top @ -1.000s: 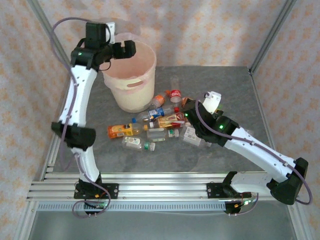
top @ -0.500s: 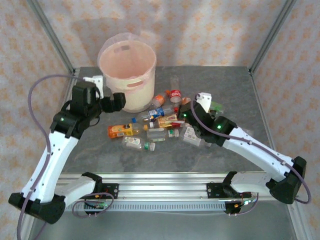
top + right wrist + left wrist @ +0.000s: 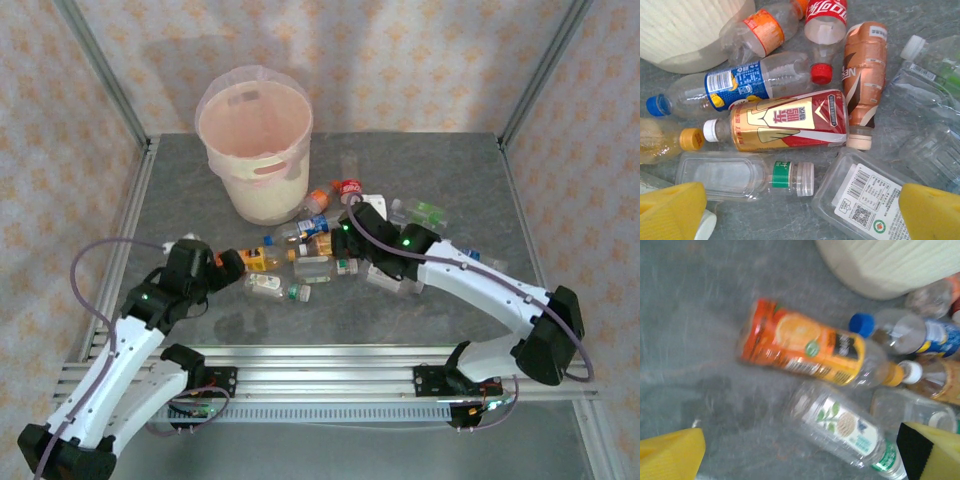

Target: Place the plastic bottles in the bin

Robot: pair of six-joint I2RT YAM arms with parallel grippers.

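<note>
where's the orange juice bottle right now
In the top view the orange bottle lies on its side on the table's left half, in front of the bin, beside the blue-capped bottle and just ahead of the open left gripper.

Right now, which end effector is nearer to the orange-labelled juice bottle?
Left. The left end effector hangs open at the base end of the orange-labelled bottle. The right end effector, also open, is further right, with other bottles in between.

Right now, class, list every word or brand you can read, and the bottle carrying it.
"NE": copper-brown bottle.
"东鹏": gold-and-red bottle.
Red-labelled bottle: white script, illegible.
Blue-labelled bottle, QR-code bottle, orange juice bottle: print too small or blurred.
</note>
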